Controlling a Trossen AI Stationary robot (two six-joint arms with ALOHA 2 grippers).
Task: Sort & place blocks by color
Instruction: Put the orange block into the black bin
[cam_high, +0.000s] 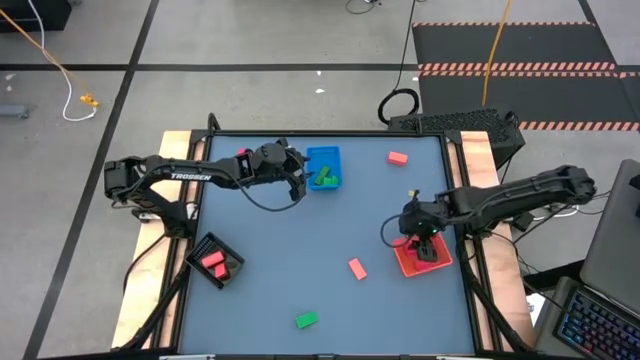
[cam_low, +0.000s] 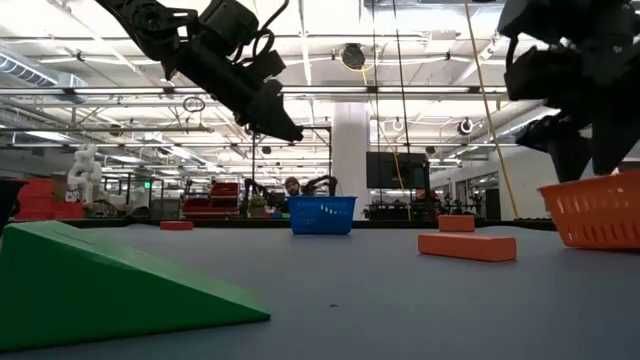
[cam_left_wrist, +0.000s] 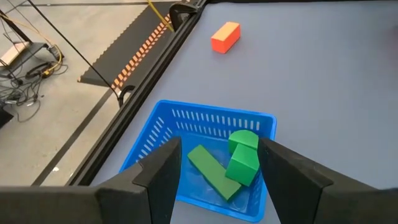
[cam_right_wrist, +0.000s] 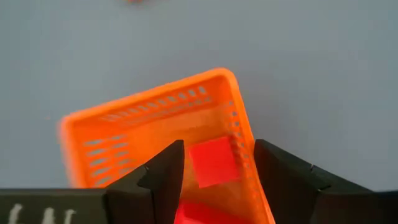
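Note:
My left gripper (cam_left_wrist: 219, 143) hangs open above the blue tray (cam_high: 323, 157), which holds green blocks (cam_left_wrist: 225, 165). My right gripper (cam_right_wrist: 217, 146) stands open over the orange-red tray (cam_right_wrist: 143, 118); a red block (cam_right_wrist: 214, 162) lies in that tray below the gap between the fingers, with another red one (cam_right_wrist: 193, 213) beside it. Loose on the table lie salmon blocks (cam_high: 397, 157) (cam_high: 357, 267), a pink block (cam_high: 243, 153) and a green block (cam_high: 306, 320). The black tray (cam_high: 204, 245) at the near left holds pink-red blocks (cam_high: 214, 262).
In the low view a green wedge (cam_low: 100, 280) fills the near left and a salmon block (cam_low: 467, 245) lies mid-table. The table's raised black edge (cam_left_wrist: 155, 56) runs close behind the blue tray. Bare blue-grey tabletop (cam_high: 300, 240) spreads between the trays.

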